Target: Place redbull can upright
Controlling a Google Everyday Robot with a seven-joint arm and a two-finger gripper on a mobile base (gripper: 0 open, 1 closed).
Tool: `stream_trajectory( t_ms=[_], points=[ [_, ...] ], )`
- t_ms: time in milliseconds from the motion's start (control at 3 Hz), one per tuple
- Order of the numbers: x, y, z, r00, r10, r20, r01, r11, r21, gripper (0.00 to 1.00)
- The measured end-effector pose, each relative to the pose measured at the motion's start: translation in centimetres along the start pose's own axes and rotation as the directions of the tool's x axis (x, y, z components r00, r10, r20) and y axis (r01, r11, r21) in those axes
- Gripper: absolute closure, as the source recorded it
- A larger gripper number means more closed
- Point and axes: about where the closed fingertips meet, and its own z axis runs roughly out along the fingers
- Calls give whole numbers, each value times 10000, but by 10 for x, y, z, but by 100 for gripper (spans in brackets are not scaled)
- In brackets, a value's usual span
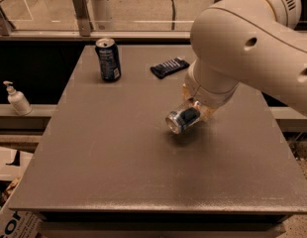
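Observation:
The redbull can (181, 119) is a slim silver and blue can, tilted almost on its side just above the middle of the grey table (119, 162), its silver end pointing toward the front left. My gripper (195, 112) is shut on the redbull can from above and behind, its fingers on either side of the can's body. The large white arm (242, 48) reaches in from the upper right and hides the can's far end.
A wider dark navy can (108, 59) stands upright at the table's back left. A dark flat packet (169, 67) lies at the back middle. A white pump bottle (18, 99) stands on a ledge left of the table. A cardboard box (10, 222) sits on the floor, lower left.

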Motion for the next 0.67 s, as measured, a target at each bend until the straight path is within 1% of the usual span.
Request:
stream_trajectory(
  t_ms=[333, 667],
  points=[
    [3, 3, -14, 9915, -1238, -388, 1258, 9906, 543, 100],
    [9, 0, -26, 9643, -2587, -557, 2622, 9626, 682, 100]
  ],
)
